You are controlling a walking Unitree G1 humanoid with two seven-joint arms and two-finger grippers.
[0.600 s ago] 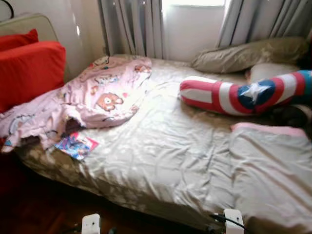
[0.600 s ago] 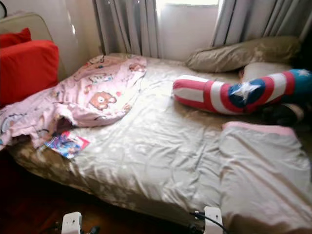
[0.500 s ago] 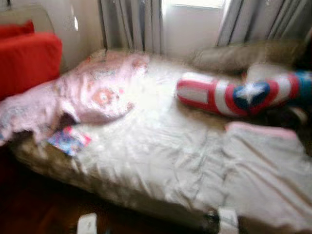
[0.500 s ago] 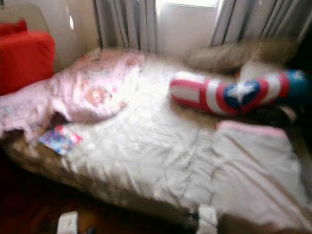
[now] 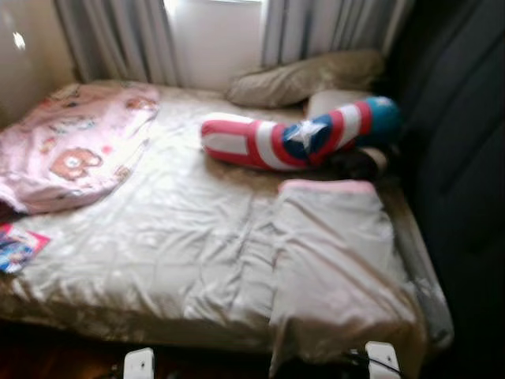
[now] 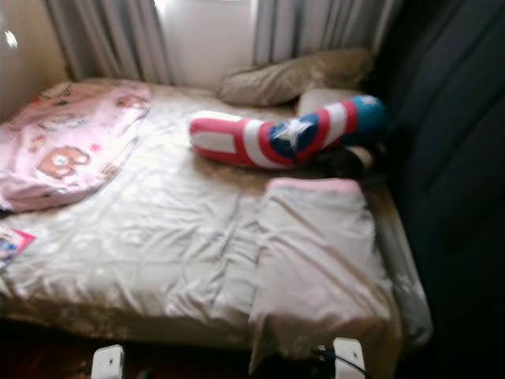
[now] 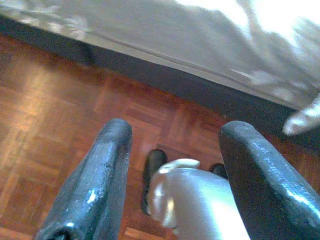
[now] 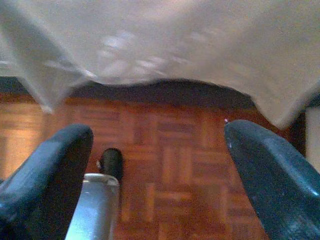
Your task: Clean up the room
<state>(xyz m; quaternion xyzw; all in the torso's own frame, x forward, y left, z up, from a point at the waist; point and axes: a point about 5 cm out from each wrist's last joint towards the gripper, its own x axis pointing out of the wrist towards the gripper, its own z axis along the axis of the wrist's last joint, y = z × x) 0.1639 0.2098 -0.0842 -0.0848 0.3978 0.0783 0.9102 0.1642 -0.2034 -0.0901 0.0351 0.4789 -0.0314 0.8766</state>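
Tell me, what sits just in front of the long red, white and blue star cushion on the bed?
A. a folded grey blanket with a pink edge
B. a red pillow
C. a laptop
A: the folded blanket lies just in front of the star cushion, nearer the robot.

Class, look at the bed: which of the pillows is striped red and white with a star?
The long bolster pillow lying across the bed; the two pillows behind it are plain beige.

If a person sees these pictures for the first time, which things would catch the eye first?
Probably the long red, white and blue star bolster, lying across the far part of the bed below the curtains. Next, the pink cartoon-print blanket bunched on the bed's left side.
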